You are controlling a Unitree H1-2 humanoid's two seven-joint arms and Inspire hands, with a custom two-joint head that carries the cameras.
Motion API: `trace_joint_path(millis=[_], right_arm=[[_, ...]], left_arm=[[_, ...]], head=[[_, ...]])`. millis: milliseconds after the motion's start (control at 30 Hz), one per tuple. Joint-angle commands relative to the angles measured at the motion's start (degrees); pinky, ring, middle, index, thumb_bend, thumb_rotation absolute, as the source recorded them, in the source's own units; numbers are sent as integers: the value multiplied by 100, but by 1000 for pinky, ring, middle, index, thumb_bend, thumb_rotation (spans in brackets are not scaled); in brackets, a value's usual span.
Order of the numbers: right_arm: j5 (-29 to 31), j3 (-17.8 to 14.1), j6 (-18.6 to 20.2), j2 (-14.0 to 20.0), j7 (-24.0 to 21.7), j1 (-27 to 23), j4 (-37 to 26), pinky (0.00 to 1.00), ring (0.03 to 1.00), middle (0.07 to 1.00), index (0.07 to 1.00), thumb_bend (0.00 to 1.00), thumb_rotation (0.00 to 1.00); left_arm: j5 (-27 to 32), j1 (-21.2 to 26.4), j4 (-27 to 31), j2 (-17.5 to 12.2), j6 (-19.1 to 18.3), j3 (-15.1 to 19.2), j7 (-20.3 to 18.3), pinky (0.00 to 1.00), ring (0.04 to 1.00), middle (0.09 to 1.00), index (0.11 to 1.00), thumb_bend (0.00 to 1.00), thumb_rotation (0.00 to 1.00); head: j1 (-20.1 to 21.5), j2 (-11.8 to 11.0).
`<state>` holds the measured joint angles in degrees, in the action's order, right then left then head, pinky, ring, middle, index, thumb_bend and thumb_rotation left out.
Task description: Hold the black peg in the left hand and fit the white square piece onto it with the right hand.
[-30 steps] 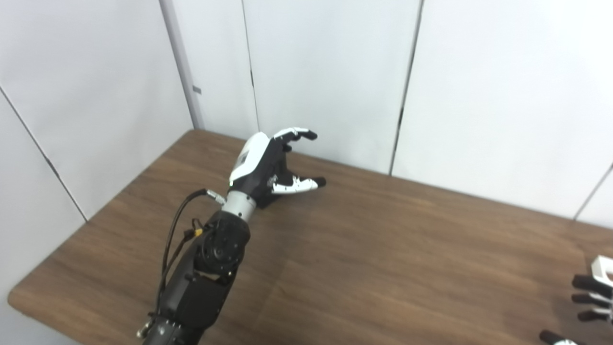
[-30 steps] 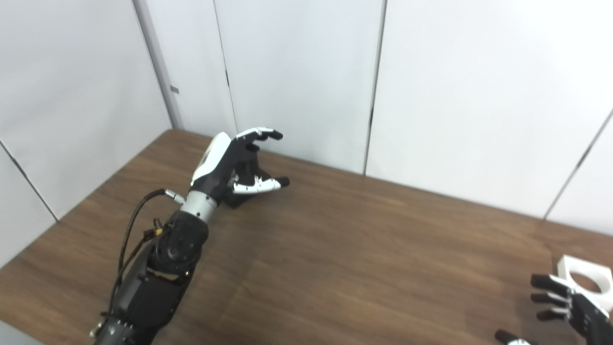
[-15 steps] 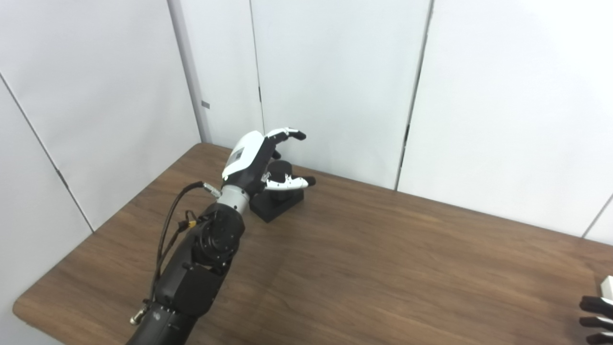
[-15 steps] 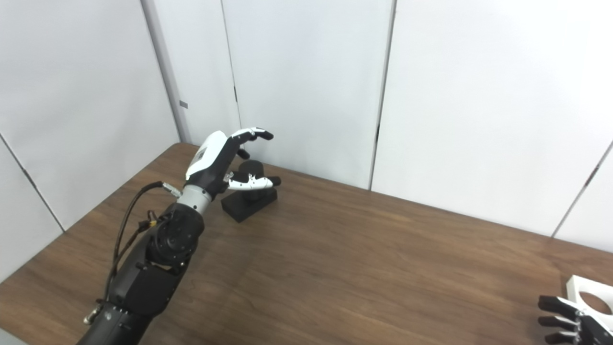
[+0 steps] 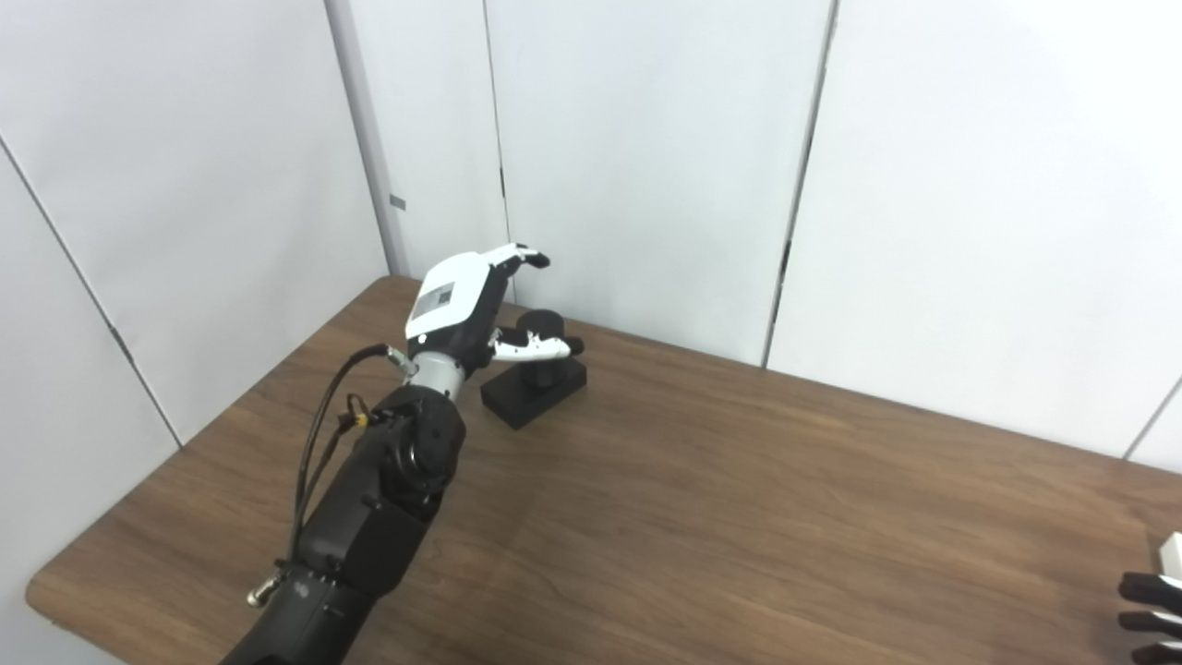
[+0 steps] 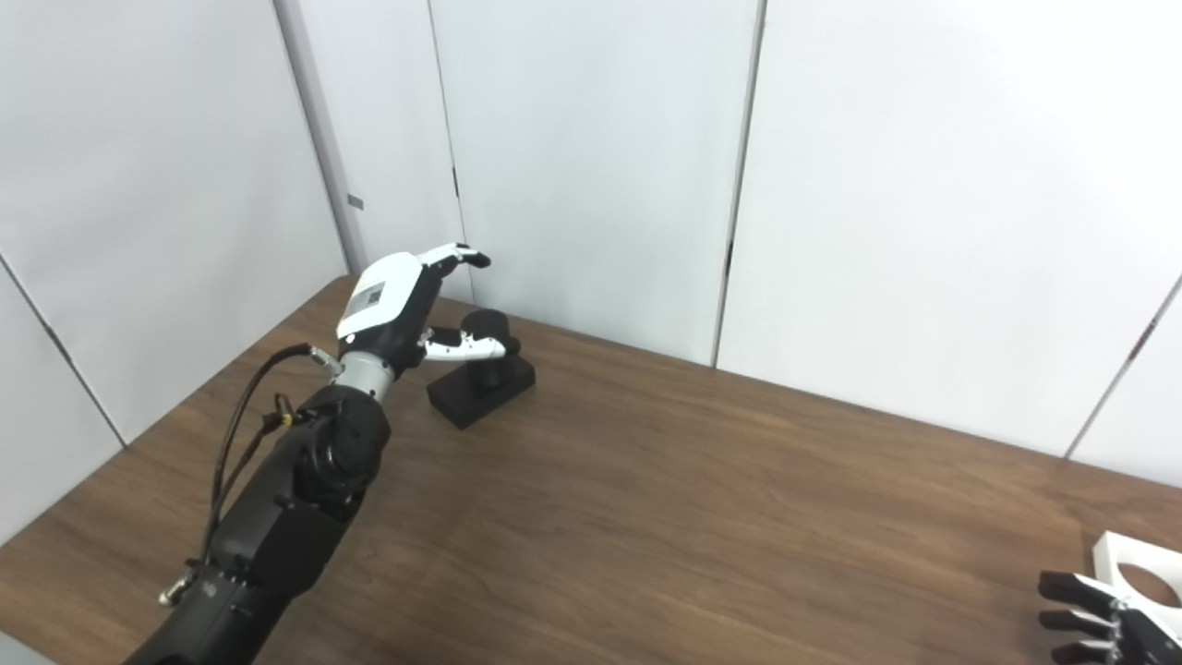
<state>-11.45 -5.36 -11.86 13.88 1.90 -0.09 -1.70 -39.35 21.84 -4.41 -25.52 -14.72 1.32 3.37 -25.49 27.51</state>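
Brown wooden table (image 6: 702,517), left hand (image 6: 406,309) spread beside black peg (image 6: 485,346), right hand (image 6: 1099,623) fingers apart, touching white square piece (image 6: 1140,568).

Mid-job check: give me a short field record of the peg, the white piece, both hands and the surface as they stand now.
black peg: upright on its square black base, far left of table, not lifted
left hand: open, fingers above the peg, thumb in front of it; contact unclear
white square piece: flat at the right edge, round hole showing
right hand: mostly out of frame, fingers apart beside the piece
table: brown wood
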Motion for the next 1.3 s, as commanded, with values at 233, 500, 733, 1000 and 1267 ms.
trace_joint_path(millis=[233, 500, 733, 1000, 1267], right_arm=[[87, -67, -207, 72, 40, -140, -189, 471, 619, 683, 662, 636, 81], [111, -74, -211, 82, 33, -128, -229, 471, 617, 684, 665, 624, 83], [106, -83, -141, 92, 24, -95, -300, 469, 625, 694, 669, 622, 87], [85, -92, -95, 86, 24, -65, -381, 464, 624, 701, 677, 619, 93], [83, -99, -33, 70, 10, -29, -458, 461, 621, 703, 678, 615, 68]], left_arm=[[-190, 356, -198, -175, -339, -14, 211, 847, 969, 951, 840, 1000, 438], [-489, 403, -469, -254, -791, -268, 131, 875, 981, 967, 824, 1000, 507], [-705, 485, -678, -168, -1217, -390, -140, 961, 1000, 996, 832, 1000, 604], [-1124, 596, -886, 95, -1219, -136, -542, 996, 1000, 1000, 815, 1000, 629], [-1338, 689, -1168, 180, -1219, -71, -717, 1000, 1000, 1000, 835, 1000, 644]], head=[[-2, 29], [16, 67], [29, 82], [43, 119], [51, 153]])
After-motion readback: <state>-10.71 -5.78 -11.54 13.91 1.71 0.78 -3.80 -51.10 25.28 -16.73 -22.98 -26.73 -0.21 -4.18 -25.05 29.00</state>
